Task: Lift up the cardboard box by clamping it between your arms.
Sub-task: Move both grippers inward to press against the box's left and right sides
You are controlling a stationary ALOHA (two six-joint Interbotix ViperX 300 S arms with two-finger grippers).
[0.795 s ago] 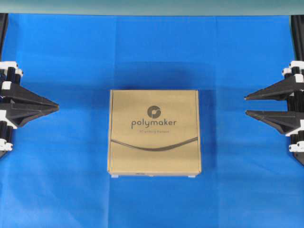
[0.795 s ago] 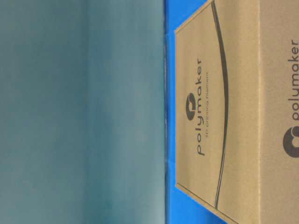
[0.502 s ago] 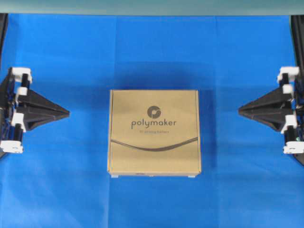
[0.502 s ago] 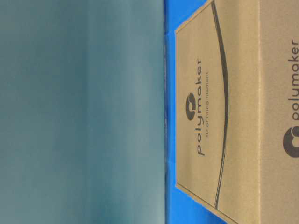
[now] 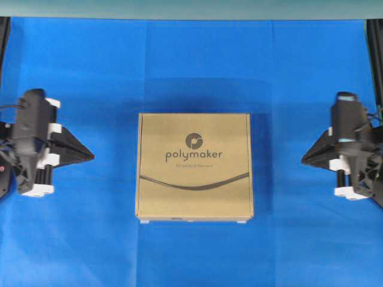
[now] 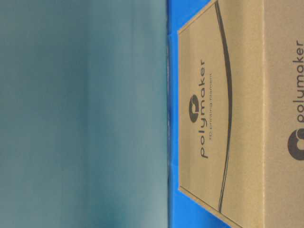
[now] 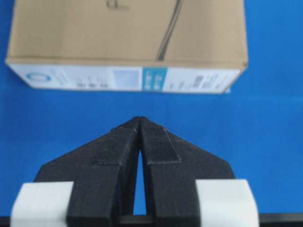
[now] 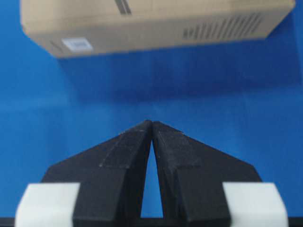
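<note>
The box [image 5: 194,166] lies flat on the bench [image 5: 299,72], untouched. Left hand [image 5: 91,155] and right hand [image 5: 304,159], both closed and empty, flank it, well apart; clamping and lifting remain.

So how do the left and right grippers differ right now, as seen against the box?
The left gripper sits left of the cardboard box; the right gripper sits on its right. The left one faces a box side with a white and teal label; the right one faces plain cardboard with dark printed bars. Both are shut, point at the box, and are apart from it.
</note>
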